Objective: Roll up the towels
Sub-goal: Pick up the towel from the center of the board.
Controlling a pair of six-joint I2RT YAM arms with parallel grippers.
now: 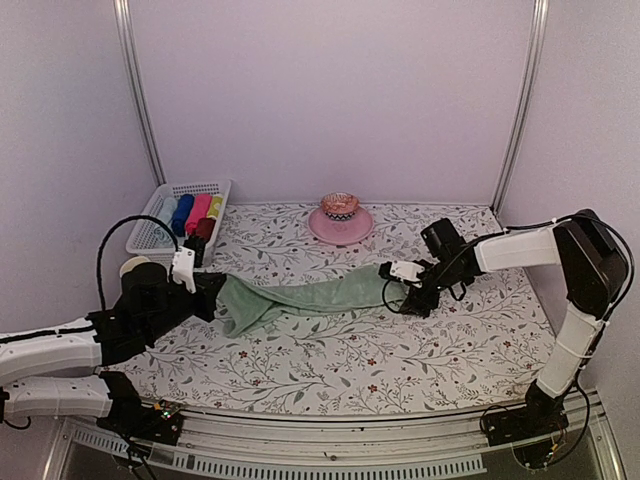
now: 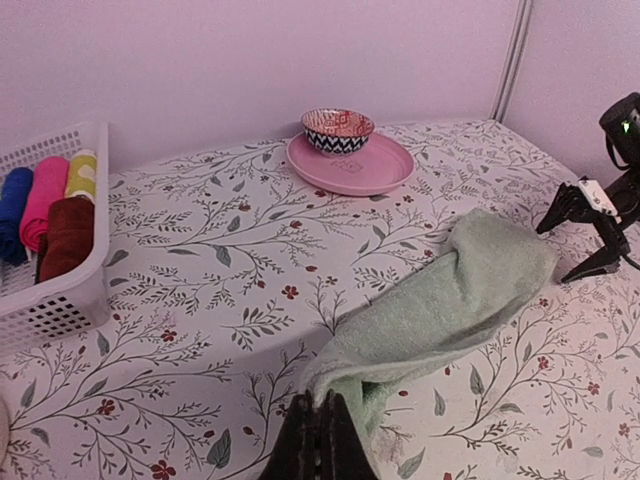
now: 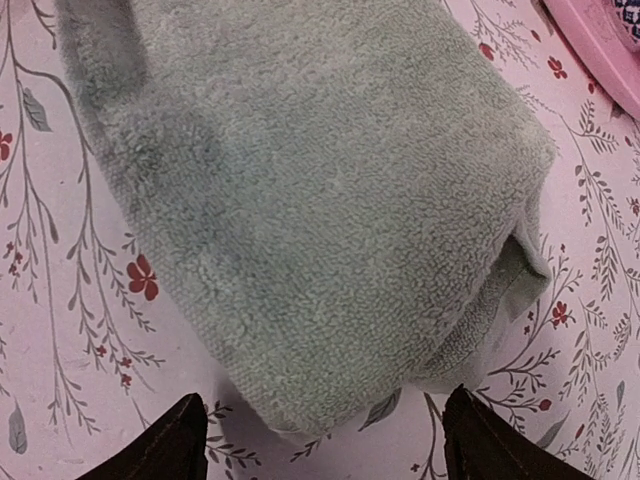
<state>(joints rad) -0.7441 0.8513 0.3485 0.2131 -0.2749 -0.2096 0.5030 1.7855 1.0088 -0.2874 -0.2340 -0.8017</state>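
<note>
Towel (image 1: 300,297), green, lies stretched across mid-frame in the top view. Left gripper (image 2: 320,432) is clamped on its corner at bottom centre; right gripper (image 3: 322,420) gapes wide, just short of the other end.

The table (image 1: 330,350) is spread with a white cover printed with grey-green leafy sprigs and small red flowers, which reaches the back and side walls. A pale green towel (image 1: 310,295) lies across the middle of it from left to right, gathered into a long loose fold that is broader at its left end and narrower towards the right. A white plastic mesh basket (image 1: 145,240) stands in the far left corner. A round pink plate (image 1: 322,230) sits at the far edge near the centre, well apart from the towel.
</note>
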